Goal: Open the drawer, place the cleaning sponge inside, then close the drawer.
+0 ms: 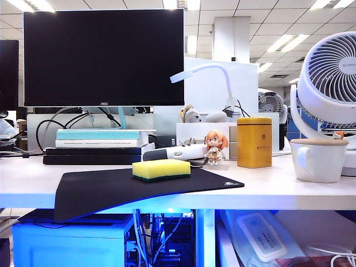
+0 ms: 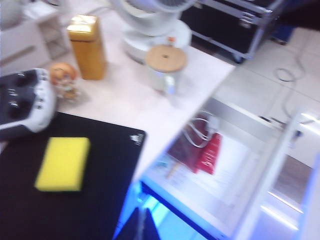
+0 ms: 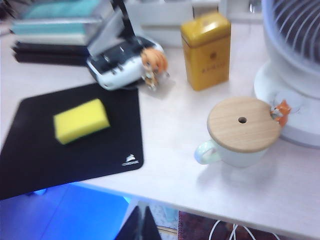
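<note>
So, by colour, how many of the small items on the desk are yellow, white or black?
Yellow: 2, the cleaning sponge and the tin canister
White: 2, the mug and the fan
Black: 1, the mouse mat
Total: 5

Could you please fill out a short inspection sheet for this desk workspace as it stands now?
Surface: white desk with black mouse mat.
Job's things: cleaning sponge lies on the mat; drawer stands open, sponge not yet inside.
Clutter: yellow tin, figurine, lidded mug, fan, monitor.
End effectors: left end effector shut, above the drawer's edge; right end effector shut, near the desk edge.
Cables: white cable in drawer.
Surroundings: open office.
</note>
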You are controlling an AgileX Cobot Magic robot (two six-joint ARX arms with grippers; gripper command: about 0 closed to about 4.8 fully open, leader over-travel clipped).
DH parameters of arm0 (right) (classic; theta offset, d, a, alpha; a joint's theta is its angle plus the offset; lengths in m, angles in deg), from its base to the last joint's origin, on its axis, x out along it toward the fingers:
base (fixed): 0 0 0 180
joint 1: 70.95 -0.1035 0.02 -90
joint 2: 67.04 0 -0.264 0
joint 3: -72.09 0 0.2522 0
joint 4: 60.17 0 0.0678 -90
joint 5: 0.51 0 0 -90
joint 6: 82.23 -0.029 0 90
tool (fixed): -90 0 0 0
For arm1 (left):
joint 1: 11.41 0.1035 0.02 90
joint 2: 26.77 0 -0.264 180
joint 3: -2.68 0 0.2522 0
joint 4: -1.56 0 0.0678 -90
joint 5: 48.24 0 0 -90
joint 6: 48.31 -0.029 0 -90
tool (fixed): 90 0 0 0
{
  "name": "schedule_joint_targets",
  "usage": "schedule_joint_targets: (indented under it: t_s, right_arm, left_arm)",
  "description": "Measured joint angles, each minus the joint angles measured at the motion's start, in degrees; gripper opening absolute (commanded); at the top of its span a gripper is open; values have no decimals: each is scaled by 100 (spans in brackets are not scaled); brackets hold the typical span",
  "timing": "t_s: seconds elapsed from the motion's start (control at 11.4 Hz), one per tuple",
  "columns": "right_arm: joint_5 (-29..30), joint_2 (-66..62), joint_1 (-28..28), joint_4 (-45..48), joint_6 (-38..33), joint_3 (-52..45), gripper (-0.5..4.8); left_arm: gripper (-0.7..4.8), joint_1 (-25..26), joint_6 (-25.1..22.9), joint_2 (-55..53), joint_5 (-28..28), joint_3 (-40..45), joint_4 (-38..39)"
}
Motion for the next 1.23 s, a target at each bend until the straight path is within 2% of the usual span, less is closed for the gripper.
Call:
schedule_joint_targets:
  t_s: [0.09,0.26,0.35,0.44,0.7,0.88,1.23]
  right_arm:
    - [-68,619,0,-470,-17,11,-9]
    - [439,1327,0,-1110,4,22,-9]
    - [481,1473,-2,-1237,7,103,-9]
    - [540,1478,-2,-1381,7,151,-9]
    - [1237,1473,0,-1423,7,289,-9]
    - [1292,1473,0,-1537,7,356,-9]
    - [1287,1471,2,-1650,7,356,-9]
  left_arm:
    - [-5,0,2,-153,-195,0,-199]
    - [7,0,275,-658,-330,0,-610]
    - [416,0,476,-1038,-426,-2,-1099]
    - [479,0,654,-1510,-629,-4,-1593]
    - [479,-2,704,-2717,-885,-2,-2304]
    - [479,15,776,-3849,-1069,0,-2887]
    - [479,9,774,-4942,-1464,-4,-4177]
